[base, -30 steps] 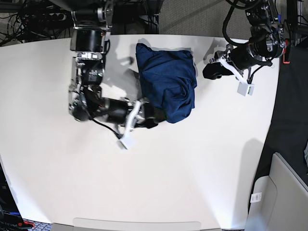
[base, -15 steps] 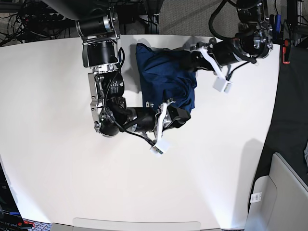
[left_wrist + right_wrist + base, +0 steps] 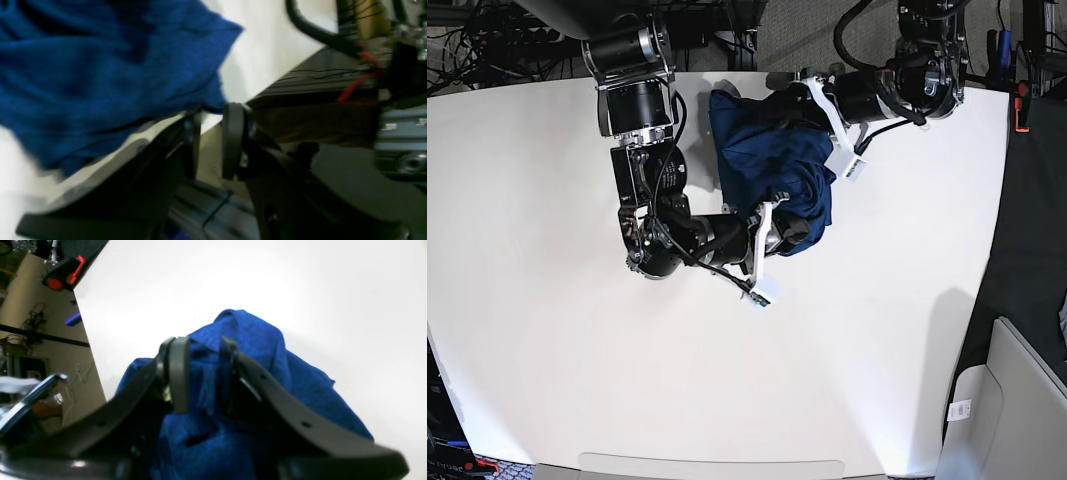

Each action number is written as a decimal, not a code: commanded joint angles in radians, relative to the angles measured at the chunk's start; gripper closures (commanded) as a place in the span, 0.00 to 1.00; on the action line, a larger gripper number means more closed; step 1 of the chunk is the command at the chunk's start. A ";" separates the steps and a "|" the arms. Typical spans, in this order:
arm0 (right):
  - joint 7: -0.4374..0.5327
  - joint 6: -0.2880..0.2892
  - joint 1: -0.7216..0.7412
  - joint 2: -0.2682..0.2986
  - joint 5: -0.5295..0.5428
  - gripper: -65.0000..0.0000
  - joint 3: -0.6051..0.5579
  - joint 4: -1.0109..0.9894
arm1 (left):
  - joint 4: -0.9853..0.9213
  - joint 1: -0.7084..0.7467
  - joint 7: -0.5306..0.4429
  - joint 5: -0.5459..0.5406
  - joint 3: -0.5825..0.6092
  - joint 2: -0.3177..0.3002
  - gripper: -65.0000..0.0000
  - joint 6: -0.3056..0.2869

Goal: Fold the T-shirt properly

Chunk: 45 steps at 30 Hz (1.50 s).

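- White table point(image 3: 547, 330) is being used as the work surface, and it's taking up pretty much the whole base view.
- Navy-blue cloth, the T-shirt point(image 3: 772, 165), is being kept bunched in a rumpled heap near the far edge of the table, roughly mid-width, between the two arms. Lots of creases are being shown and no flat panel can be made out.
- On the base view's left, the right gripper point(image 3: 200, 373) is being pushed in at the near edge of the heap. Its jaws are being held at a narrow gap, with blue fabric being seen between the pads point(image 3: 178, 373) in the right wrist view; whether the cloth is actually being pinched can't be told.
- On the base view's right, the left gripper point(image 3: 211, 140) is being held at the far corner of the shirt, right by the table edge. Its jaws are being kept slightly apart, with a shirt edge just above the tips; the shot is blurry, so contact can't be told.
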 commanded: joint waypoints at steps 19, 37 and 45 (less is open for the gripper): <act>0.098 0.006 0.208 -0.019 -0.010 0.92 0.000 -0.187 | -0.017 -0.015 -0.006 -0.070 -0.169 -0.009 0.85 0.006; 0.101 0.006 0.182 0.234 -0.010 0.92 0.215 -0.098 | 0.008 -0.116 -0.128 0.039 -0.040 -0.006 0.72 0.316; 0.101 0.006 0.134 0.269 -0.012 0.92 0.271 -0.099 | 0.047 -0.068 -0.196 0.039 -0.018 -0.009 0.75 0.425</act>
